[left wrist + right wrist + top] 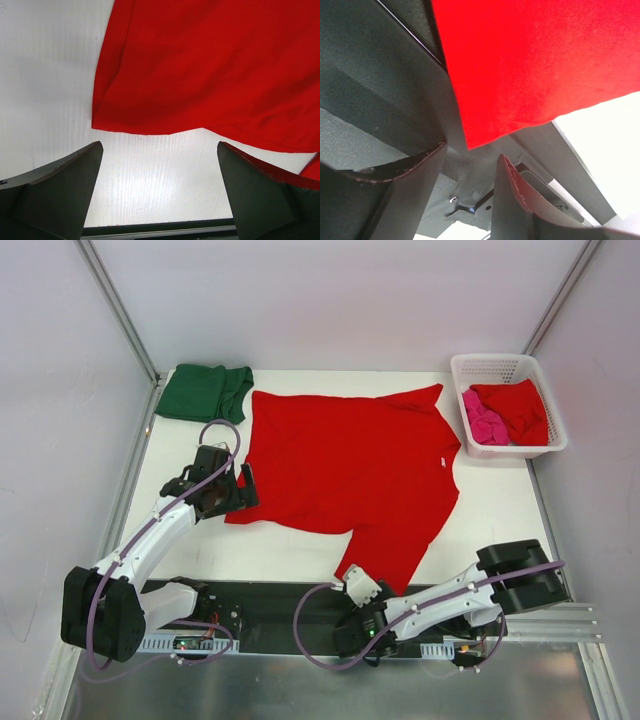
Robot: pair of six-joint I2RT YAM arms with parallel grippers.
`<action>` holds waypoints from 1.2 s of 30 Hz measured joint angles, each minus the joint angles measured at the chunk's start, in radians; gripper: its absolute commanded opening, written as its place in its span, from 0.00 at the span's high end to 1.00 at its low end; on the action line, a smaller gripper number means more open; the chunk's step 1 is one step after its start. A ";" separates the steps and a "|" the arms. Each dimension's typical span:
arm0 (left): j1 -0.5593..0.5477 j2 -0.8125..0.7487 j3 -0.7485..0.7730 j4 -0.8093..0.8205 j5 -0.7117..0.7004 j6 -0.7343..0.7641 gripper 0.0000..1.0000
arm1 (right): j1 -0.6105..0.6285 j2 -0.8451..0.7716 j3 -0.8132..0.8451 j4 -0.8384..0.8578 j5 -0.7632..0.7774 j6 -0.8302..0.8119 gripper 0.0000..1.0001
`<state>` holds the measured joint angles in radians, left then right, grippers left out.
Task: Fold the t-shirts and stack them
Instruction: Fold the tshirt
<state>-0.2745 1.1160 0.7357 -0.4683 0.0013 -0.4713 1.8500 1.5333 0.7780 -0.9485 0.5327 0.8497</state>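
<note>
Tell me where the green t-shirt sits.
Top view: the green t-shirt lies folded at the far left corner of the table, beside the spread red t-shirt, beyond the left gripper.

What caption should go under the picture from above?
Red t-shirt spread on the white table, green t-shirt folded at back left, more shirts waiting in the basket at back right.

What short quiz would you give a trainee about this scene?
1. True or false: the green t-shirt lies outside the basket.
2. The basket holds: A) a red tee and a pink one; B) a green tee; C) nothing.
3. Fill in: the left gripper stands ___ near the edge of the spread red t-shirt.
Key: 1 true; 2 A; 3 open.
</note>
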 measured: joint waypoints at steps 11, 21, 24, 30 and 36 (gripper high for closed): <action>0.000 0.000 0.000 0.000 0.000 0.000 0.01 | -0.029 0.054 0.039 -0.028 -0.025 0.010 0.53; 0.000 0.000 0.000 0.000 0.000 0.000 0.01 | -0.060 0.089 0.071 -0.065 -0.048 0.047 0.53; 0.000 0.000 0.000 0.000 0.000 0.000 0.01 | -0.068 0.100 0.082 -0.076 -0.055 0.052 0.53; 0.000 0.000 -0.006 -0.001 0.000 0.000 0.01 | -0.082 0.101 0.084 -0.077 -0.068 0.061 0.56; 0.000 0.000 -0.006 -0.001 0.000 0.000 0.01 | -0.085 0.101 0.085 -0.078 -0.070 0.067 0.56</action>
<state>-0.2745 1.1160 0.7300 -0.4690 0.0013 -0.4713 1.7645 1.6348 0.8627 -1.0264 0.4625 0.9165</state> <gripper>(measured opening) 0.992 0.446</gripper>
